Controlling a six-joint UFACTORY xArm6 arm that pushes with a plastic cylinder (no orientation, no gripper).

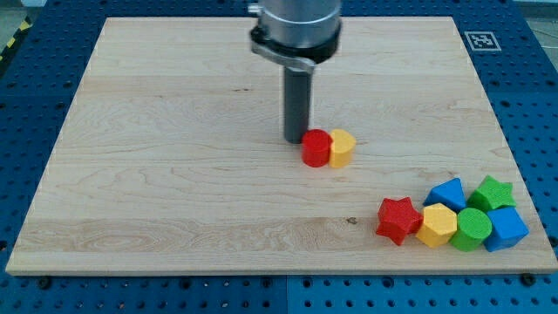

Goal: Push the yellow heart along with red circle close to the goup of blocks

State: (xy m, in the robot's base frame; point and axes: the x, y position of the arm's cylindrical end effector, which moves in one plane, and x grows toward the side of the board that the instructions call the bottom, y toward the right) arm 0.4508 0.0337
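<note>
The red circle sits near the board's middle, touching the yellow heart on its right. My tip stands just left of and slightly above the red circle, touching or nearly touching it. The group of blocks lies at the view's bottom right: a red star, a yellow hexagon, a green circle, a blue block, a blue block and a green star.
The wooden board lies on a blue perforated table. A fiducial marker sits at the board's top right corner. The arm's grey body hangs over the board's top middle.
</note>
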